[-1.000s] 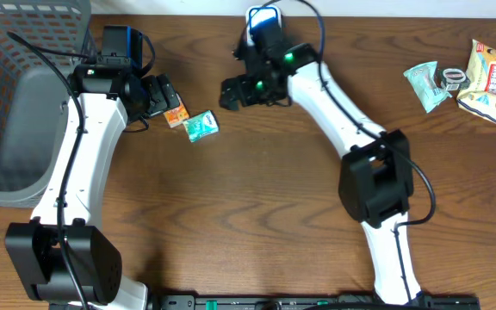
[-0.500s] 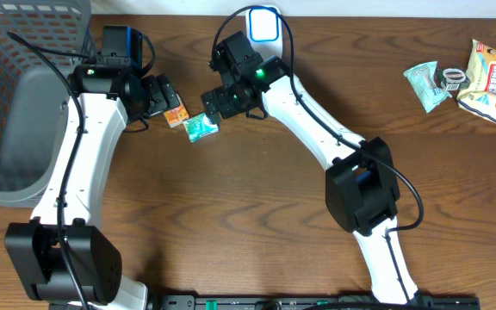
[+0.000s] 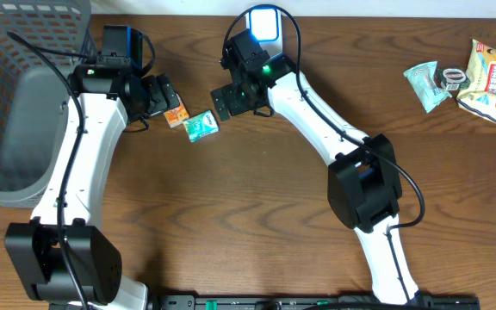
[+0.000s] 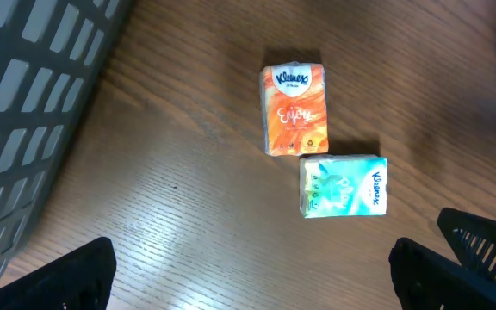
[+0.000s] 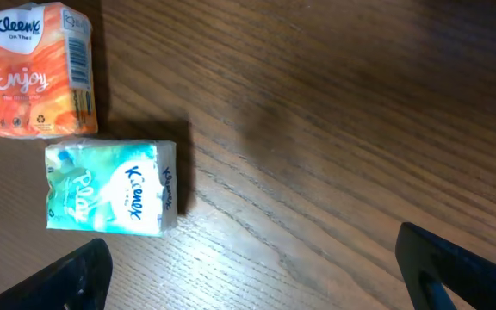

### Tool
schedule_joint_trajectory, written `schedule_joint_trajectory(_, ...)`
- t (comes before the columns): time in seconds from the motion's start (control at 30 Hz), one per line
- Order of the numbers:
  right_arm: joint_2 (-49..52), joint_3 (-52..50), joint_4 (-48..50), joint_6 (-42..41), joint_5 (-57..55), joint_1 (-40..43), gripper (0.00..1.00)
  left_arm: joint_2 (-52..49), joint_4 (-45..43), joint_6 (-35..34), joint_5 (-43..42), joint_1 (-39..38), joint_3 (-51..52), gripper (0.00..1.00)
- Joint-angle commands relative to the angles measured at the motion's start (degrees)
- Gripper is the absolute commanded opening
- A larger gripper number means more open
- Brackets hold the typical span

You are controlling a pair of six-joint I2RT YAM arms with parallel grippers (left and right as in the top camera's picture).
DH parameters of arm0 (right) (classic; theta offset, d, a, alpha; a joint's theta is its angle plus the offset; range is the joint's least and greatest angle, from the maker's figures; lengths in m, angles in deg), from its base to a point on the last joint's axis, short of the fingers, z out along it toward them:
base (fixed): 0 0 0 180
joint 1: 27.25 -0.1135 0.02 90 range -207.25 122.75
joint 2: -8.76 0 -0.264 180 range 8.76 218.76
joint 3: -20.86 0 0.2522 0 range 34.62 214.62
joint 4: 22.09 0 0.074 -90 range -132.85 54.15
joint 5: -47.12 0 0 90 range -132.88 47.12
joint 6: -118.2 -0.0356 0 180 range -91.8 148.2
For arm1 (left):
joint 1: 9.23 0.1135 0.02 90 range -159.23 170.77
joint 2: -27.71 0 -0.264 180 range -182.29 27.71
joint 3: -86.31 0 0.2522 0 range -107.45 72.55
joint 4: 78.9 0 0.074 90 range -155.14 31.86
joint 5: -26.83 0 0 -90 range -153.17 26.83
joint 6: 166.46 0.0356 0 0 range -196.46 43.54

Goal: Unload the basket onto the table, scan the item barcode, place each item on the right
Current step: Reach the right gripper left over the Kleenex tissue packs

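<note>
Two Kleenex tissue packs lie side by side on the wooden table: an orange one [image 3: 176, 116] [image 4: 294, 108] [image 5: 40, 69] and a teal one [image 3: 201, 126] [image 4: 343, 185] [image 5: 110, 188]. A barcode runs down the orange pack's side. My left gripper [image 3: 166, 96] [image 4: 248, 288] hovers open just left of the orange pack, holding nothing. On the other side, my right gripper [image 3: 227, 101] [image 5: 257, 280] stands open and empty just right of the teal pack. A white device with a glowing blue face [image 3: 263, 21] stands at the table's back edge.
A grey mesh basket [image 3: 7, 95] fills the left side of the table. At the far right lie a teal snack packet [image 3: 424, 84] and a yellow-and-red bag [image 3: 489, 69]. The right arm's white links cross the table's middle.
The right gripper swung left toward the teal pack, then drew back slightly to the right and up. The left arm and both packs stayed put.
</note>
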Motion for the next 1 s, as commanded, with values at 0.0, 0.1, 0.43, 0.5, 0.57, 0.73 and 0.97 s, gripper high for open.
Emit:
schedule_joint_trajectory(0.0, 0.87, 0.0, -0.74, -0.63, -0.52, -0.13, 0.99, -0.26, 0.15, 0.35, 0.74, 0.2, -0.24, 1.0)
schedule_joint_trajectory(0.1, 0.87, -0.02, -1.42, -0.61, -0.52, -0.13, 0.99, -0.26, 0.15, 0.37, 0.74, 0.2, -0.24, 1.0)
schedule_joint_trajectory(0.43, 0.87, -0.02, -1.4, -0.61, -0.55, -0.07, 0.99, -0.26, 0.15, 0.37, 0.74, 0.2, -0.24, 1.0)
schedule_joint_trajectory(0.5, 0.87, 0.0, -1.57, -0.61, -0.52, 0.04, 0.99, -0.26, 0.15, 0.35, 0.74, 0.2, -0.24, 1.0)
schedule_joint_trajectory(0.57, 0.87, -0.02, -1.57, -0.63, -0.52, 0.22, 0.99, -0.26, 0.15, 0.37, 0.74, 0.2, -0.24, 1.0)
schedule_joint_trajectory(0.73, 0.87, -0.02, -2.01, -0.63, -0.52, 1.2, 0.99, -0.26, 0.15, 0.35, 0.74, 0.2, -0.24, 1.0)
schedule_joint_trajectory(0.97, 0.9, -0.02, -1.97, -0.63, -0.52, 2.08, 0.99, -0.26, 0.15, 0.35, 0.74, 0.2, -0.24, 1.0)
